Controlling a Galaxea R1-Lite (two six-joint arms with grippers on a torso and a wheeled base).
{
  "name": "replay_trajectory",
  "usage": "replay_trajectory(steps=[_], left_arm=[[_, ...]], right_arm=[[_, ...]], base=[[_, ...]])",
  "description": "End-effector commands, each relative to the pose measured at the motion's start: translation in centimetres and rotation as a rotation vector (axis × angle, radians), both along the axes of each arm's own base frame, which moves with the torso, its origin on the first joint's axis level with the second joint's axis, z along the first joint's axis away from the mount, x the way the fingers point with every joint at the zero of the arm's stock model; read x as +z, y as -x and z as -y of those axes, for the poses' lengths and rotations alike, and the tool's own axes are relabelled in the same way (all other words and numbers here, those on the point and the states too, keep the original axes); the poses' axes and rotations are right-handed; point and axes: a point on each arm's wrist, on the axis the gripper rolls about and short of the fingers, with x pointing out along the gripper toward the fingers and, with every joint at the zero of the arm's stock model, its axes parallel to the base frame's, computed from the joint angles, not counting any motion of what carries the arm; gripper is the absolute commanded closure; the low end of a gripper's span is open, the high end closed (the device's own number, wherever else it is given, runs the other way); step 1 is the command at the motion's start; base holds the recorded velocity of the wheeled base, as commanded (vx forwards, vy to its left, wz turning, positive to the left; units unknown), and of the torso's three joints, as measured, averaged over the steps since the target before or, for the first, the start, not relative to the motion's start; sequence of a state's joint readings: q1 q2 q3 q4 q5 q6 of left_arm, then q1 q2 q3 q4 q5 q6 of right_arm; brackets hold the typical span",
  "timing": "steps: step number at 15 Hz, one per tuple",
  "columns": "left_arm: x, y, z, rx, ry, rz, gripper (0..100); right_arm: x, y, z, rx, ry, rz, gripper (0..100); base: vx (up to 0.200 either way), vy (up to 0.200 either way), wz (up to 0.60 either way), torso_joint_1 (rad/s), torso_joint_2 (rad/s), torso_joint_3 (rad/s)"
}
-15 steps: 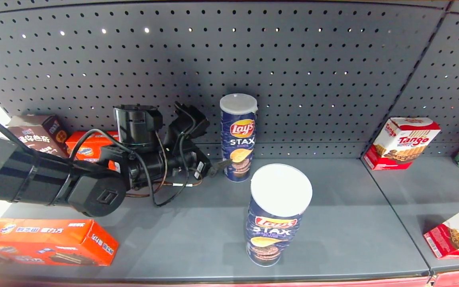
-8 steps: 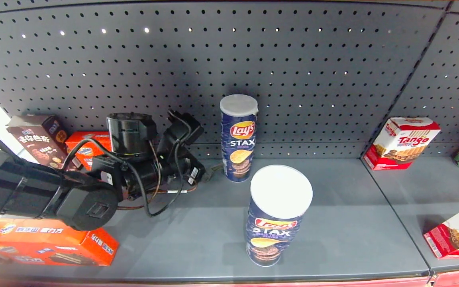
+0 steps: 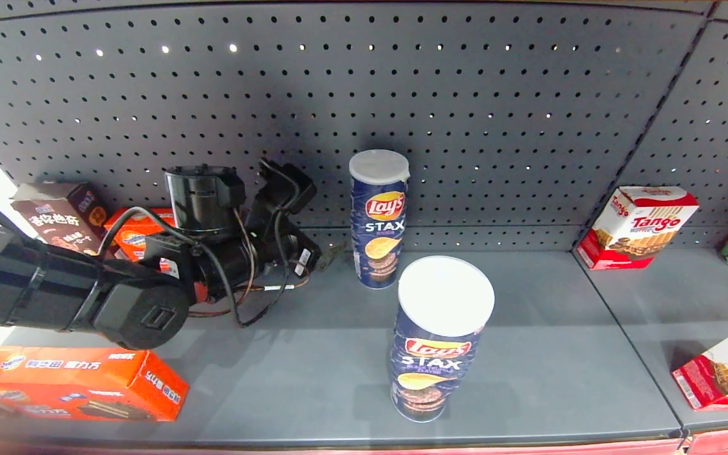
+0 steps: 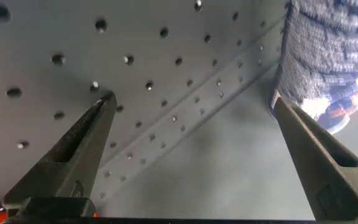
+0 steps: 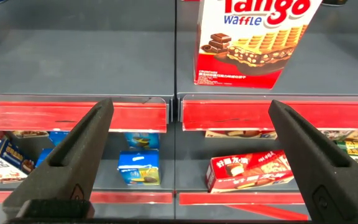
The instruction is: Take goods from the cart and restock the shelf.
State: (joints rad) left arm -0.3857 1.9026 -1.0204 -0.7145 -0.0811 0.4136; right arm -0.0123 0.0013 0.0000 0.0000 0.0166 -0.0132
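Observation:
Two blue chip cans with white lids stand upright on the grey shelf (image 3: 547,354). The rear can (image 3: 378,218) is by the pegboard and the front can (image 3: 438,341) is near the shelf's front edge. My left gripper (image 3: 330,254) hovers just left of the rear can, open and holding nothing. In the left wrist view its fingers (image 4: 73,149) are spread wide toward the pegboard, with the rear can (image 4: 328,56) past one fingertip. My right gripper (image 5: 190,104) is open and empty, facing lower shelves with red price rails (image 5: 135,115) and a wafer box (image 5: 253,40).
Orange boxes (image 3: 79,382) (image 3: 136,230) and a brown box (image 3: 60,212) sit at the shelf's left end. Wafer boxes (image 3: 639,224) (image 3: 727,366) stand past the divider on the right. Bare shelf lies right of the two cans.
My left arm has drawn back to the left, away from the rear can, with its gripper open. The rear can stays upright where it was.

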Motion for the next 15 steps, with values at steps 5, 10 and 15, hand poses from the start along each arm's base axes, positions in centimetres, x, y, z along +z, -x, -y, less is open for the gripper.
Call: replay_trajectory(steps=[5, 10, 15], left_arm=[[-0.1, -1.4, 1.4, -0.015, 0.007, 0.016, 0], [0.0, -1.3, 2.5, -0.038, 0.008, 0.02, 0], [0.5, -0.4, 2.3, -0.041, 0.01, 0.025, 0]], right_arm=[[0.0, 0.0, 0.0, 0.0, 0.001, -0.002, 0], [0.0, 0.0, 0.0, 0.0, 0.001, -0.002, 0], [0.0, 0.0, 0.0, 0.0, 0.001, -0.002, 0]], base=[[0.0, 0.0, 0.0, 0.0, 0.0, 0.0], [0.0, 0.0, 0.0, 0.0, 0.0, 0.0], [0.0, 0.0, 0.0, 0.0, 0.0, 0.0]])
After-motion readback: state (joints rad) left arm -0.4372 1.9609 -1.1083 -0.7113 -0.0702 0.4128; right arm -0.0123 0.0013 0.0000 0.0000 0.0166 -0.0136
